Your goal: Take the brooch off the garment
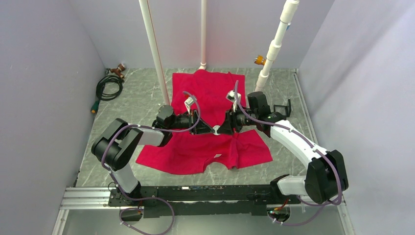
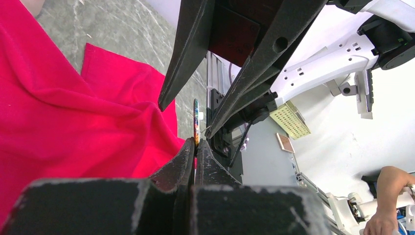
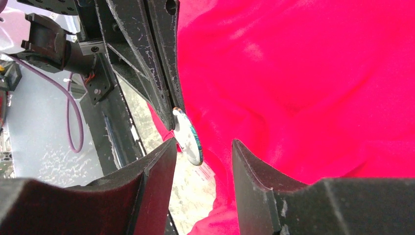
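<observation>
The garment is a bright red T-shirt spread on the grey table; it also fills the right wrist view. My left gripper is shut on the brooch, which stands edge-on above its tips; a sliver of red cloth shows at the pinch. In the right wrist view the brooch is a small pale disc with a teal rim, hanging from the left arm's fingers. My right gripper is open, its fingertips on either side of the disc without touching it. Both grippers meet above the shirt's lower middle.
White pipes stand at the back of the table, one with a yellow fitting. A coiled black hose lies at the back left. The shirt's white label shows just below the brooch. A person's hand is beyond the table.
</observation>
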`<state>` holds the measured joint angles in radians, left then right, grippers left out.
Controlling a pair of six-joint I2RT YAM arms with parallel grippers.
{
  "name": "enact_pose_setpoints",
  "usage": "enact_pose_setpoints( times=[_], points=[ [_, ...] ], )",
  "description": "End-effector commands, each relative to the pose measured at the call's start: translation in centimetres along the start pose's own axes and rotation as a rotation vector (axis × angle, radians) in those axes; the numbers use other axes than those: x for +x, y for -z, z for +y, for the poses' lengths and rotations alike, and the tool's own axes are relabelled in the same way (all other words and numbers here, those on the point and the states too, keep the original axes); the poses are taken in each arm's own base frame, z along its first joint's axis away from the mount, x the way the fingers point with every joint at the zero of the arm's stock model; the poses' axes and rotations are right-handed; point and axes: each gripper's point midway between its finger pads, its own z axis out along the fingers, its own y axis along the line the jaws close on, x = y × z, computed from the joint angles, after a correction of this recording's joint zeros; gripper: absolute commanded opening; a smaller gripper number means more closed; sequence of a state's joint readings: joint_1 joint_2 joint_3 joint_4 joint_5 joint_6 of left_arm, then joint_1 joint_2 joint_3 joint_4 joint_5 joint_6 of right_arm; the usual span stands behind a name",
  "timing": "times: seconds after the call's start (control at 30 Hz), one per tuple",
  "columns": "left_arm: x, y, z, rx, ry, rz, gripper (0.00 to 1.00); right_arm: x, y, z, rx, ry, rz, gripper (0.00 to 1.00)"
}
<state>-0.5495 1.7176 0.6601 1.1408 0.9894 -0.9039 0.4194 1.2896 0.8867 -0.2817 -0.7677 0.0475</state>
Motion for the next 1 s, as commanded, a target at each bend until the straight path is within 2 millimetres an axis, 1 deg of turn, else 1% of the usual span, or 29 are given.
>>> enact_pose_setpoints(
  times=[0.0,0.17,0.27,0.43,0.63,0.8,0.87,0.97],
  points=[
    [-1.0,-0.2,-1.7,0.056,-0.076,-0.013,0.00,-2.6,0.1,-0.3,0.023,0.039,-0.060,0.47],
    [-1.0,-0.2,-1.8,0.058,-0.081,-0.013,0.00,-2.4,0.3,-1.5,0.090,0.035,-0.053,0.40],
    [-1.0,-0.2,-1.8,0.059,-0.083,-0.013,0.00,-2.3,0.2,-1.8,0.108,0.028,-0.053,0.36],
    [-1.0,-0.2,-2.0,0.064,-0.099,-0.011,0.00,-2.2,0.1,-1.3,0.075,0.019,-0.054,0.32],
    [-0.9,-0.3,-2.0,0.067,-0.108,-0.006,0.00,-2.2,-0.1,0.4,-0.032,0.016,-0.059,0.32],
    [-0.9,-0.2,-2.3,0.074,-0.115,-0.005,0.00,-2.0,-0.2,0.3,-0.028,0.012,-0.055,0.30],
    [-0.9,-0.2,-2.4,0.076,-0.120,-0.005,0.00,-2.0,-0.2,0.1,-0.016,0.005,-0.054,0.28],
    [-0.9,-0.2,-2.7,0.081,-0.137,-0.003,0.00,-2.0,-0.3,0.0,-0.013,-0.004,-0.055,0.23]
  ],
)
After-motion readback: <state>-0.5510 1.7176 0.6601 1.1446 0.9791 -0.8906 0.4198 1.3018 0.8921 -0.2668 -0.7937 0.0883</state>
